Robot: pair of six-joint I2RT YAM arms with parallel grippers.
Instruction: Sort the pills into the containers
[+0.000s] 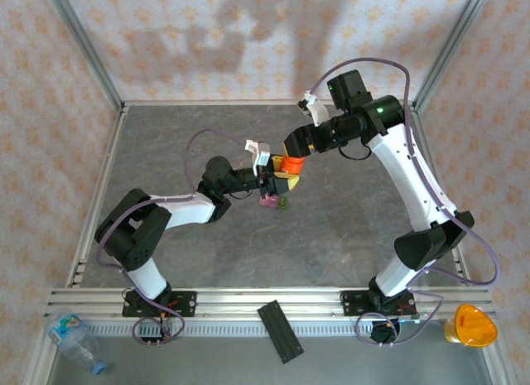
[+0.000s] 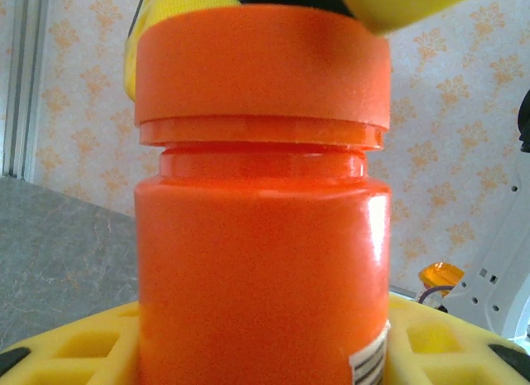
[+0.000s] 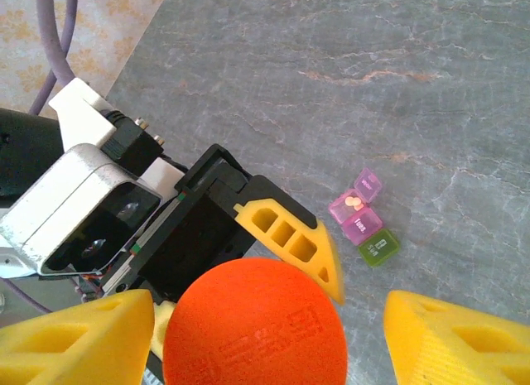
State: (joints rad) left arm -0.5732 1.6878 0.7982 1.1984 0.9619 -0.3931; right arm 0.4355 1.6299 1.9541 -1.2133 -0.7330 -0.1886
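An orange bottle (image 2: 261, 236) with a red-orange cap (image 3: 255, 325) is held upright above the table by my left gripper (image 1: 277, 182), which is shut on its body; yellow fingers (image 2: 83, 344) flank it. My right gripper (image 1: 291, 161) hovers over the cap, open, with its yellow fingers (image 3: 451, 339) on either side and a gap showing on the right. On the table below lie the containers (image 3: 364, 215): joined pink boxes and a green one (image 3: 378, 247). One pink box is open with small pale pills (image 3: 354, 204) inside. The containers (image 1: 274, 203) sit just beneath the bottle.
A black flat piece (image 1: 280, 331) lies across the near rail. A clear plastic bottle (image 1: 74, 339) lies at the near left corner, and an orange object (image 1: 470, 325) at the near right. Metal frame posts and patterned walls enclose the grey table (image 1: 207, 137).
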